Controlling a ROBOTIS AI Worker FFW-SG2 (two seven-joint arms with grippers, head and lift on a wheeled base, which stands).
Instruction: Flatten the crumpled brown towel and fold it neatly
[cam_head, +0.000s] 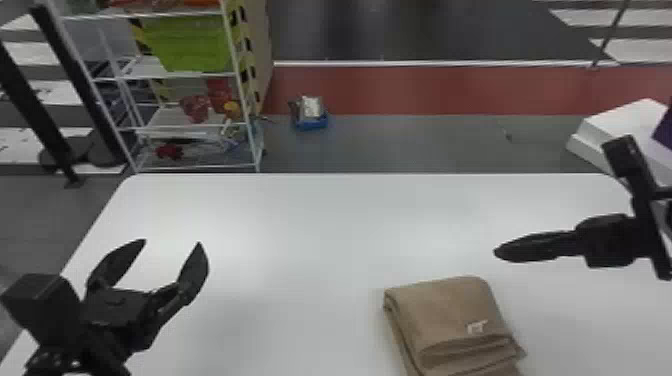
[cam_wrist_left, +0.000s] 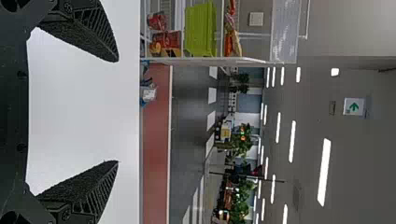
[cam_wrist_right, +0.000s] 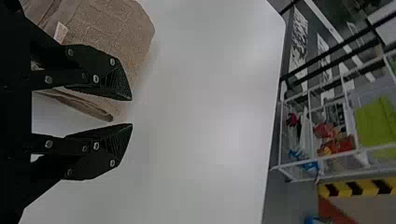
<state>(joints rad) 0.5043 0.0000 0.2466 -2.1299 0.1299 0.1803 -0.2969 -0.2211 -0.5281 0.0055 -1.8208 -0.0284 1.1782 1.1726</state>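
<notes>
White table (cam_head: 300, 225) under folded towel (cam_head: 445, 310). My right gripper (cam_wrist_right: 132, 112) nearer, beyond towel's right side, slightly open, empty. My left gripper (cam_head: 172, 242) left of towel, wide open, empty.

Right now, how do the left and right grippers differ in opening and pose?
The left gripper has its fingers spread wide; the right gripper leaves only a narrow gap between its fingers. In the head view, the left gripper points forward, while the right gripper points leftward, nearer the folded towel. Both are black and hold nothing.

Red floor strip (cam_head: 425, 90), apparently painted
</notes>
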